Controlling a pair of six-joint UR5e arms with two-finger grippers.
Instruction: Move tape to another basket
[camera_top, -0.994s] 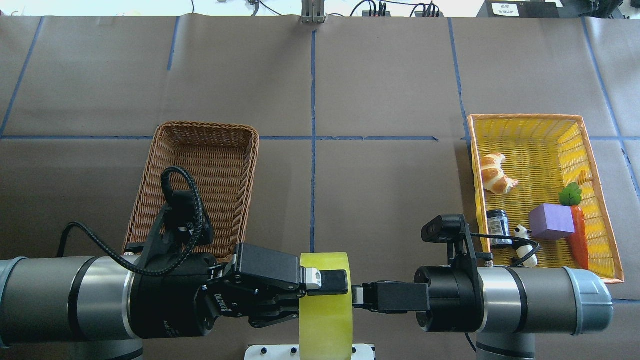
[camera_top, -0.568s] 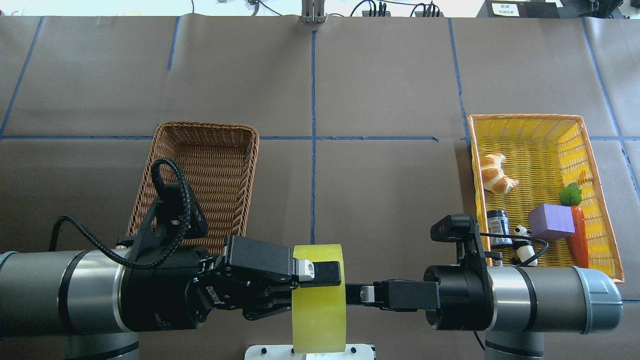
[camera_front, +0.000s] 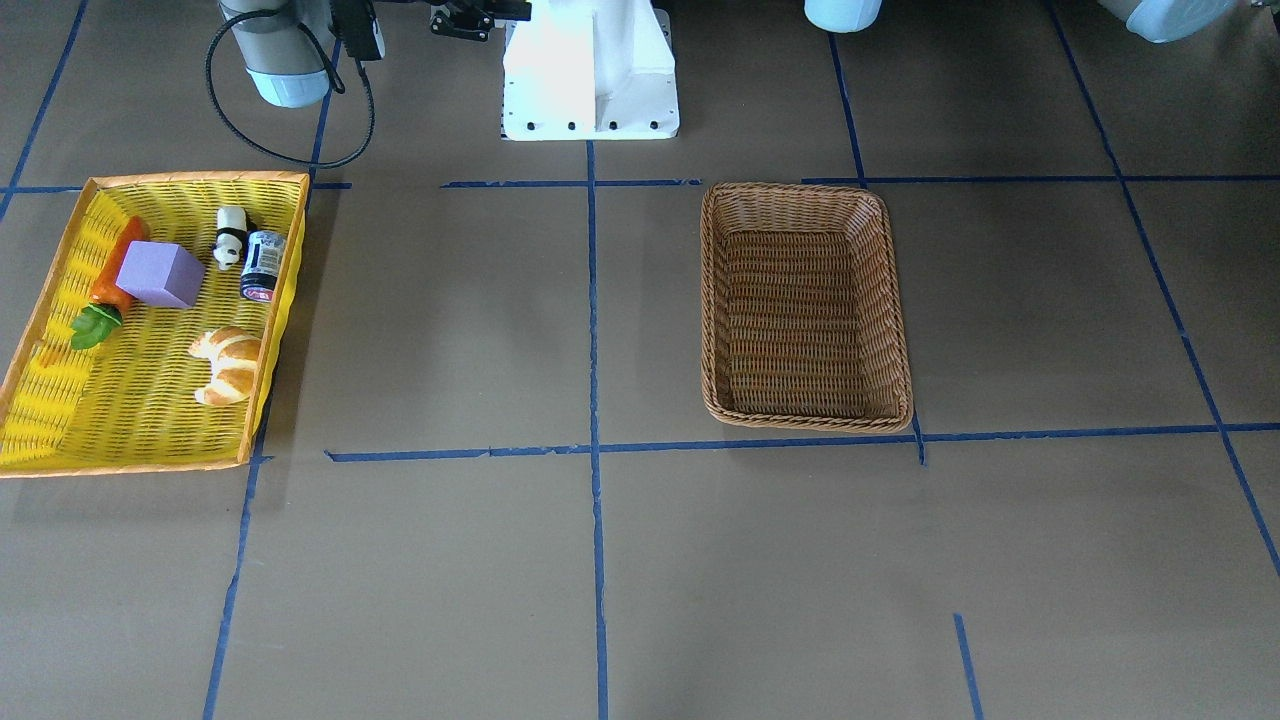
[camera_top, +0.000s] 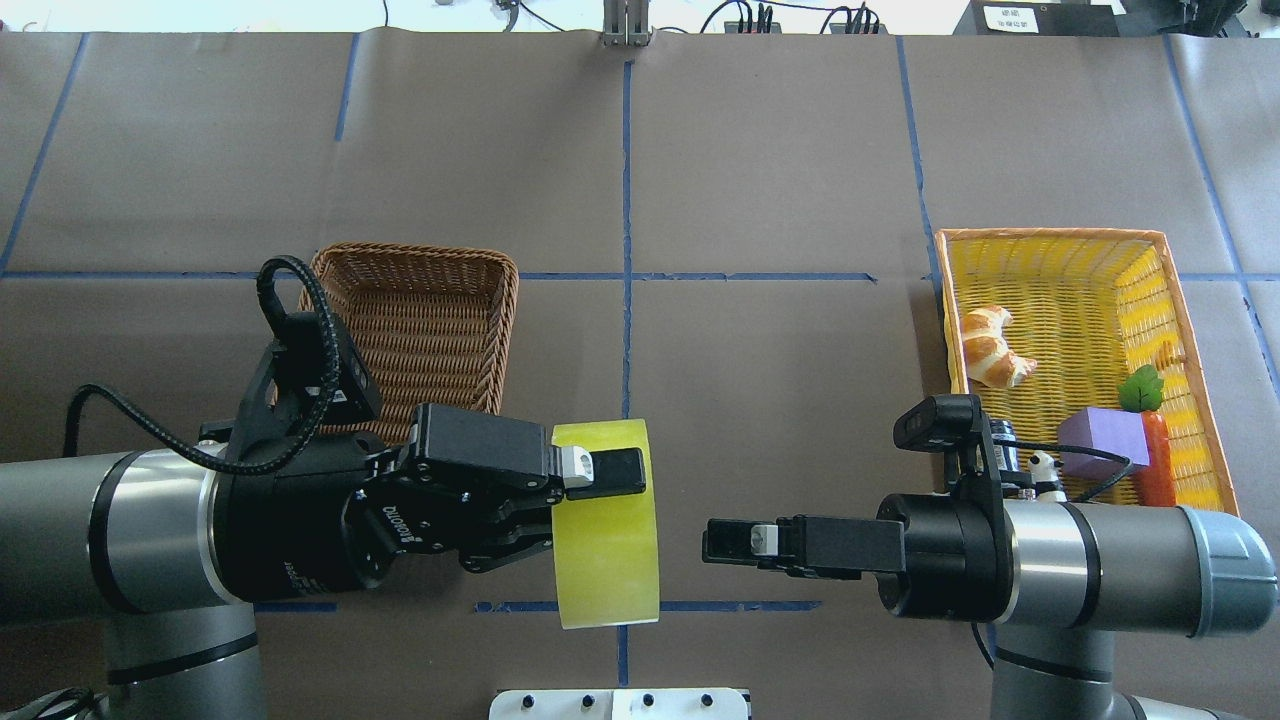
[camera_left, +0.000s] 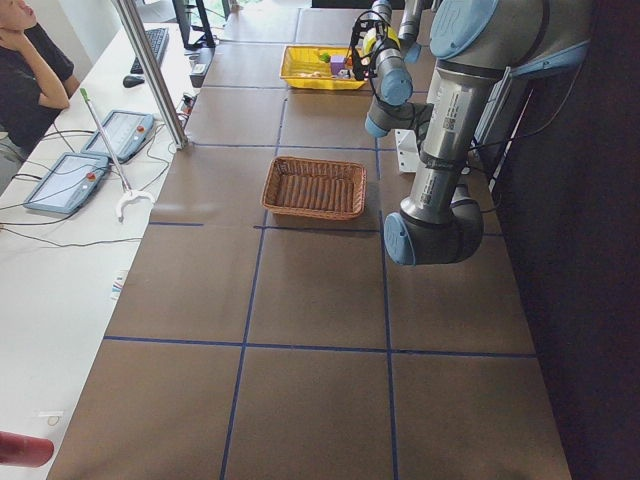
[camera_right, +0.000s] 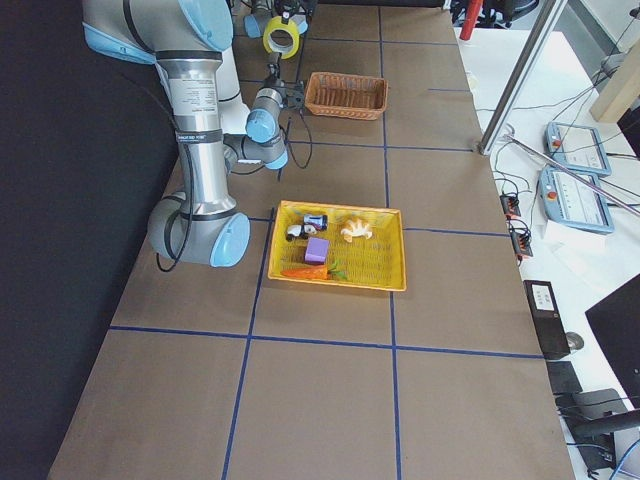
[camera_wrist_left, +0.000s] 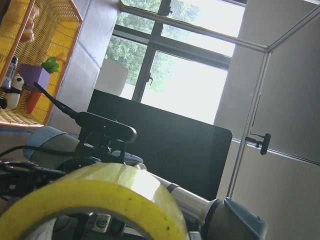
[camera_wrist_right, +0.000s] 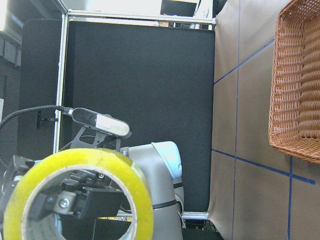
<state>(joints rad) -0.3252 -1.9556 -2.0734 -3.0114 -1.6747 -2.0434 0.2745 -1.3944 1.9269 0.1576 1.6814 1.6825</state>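
Both forearms lie level, and we see them facing each other. In the overhead view the left gripper (camera_top: 612, 486) points to 3 o'clock and pinches the wall of the tape (camera_top: 605, 540), with one finger outside and the other hidden. The right gripper (camera_top: 712, 540) points to 9 o'clock, apart from the roll. We see its jaws edge-on and cannot read their spread.

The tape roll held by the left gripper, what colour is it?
Translucent yellow. The tape shows best in the overhead exterior view.
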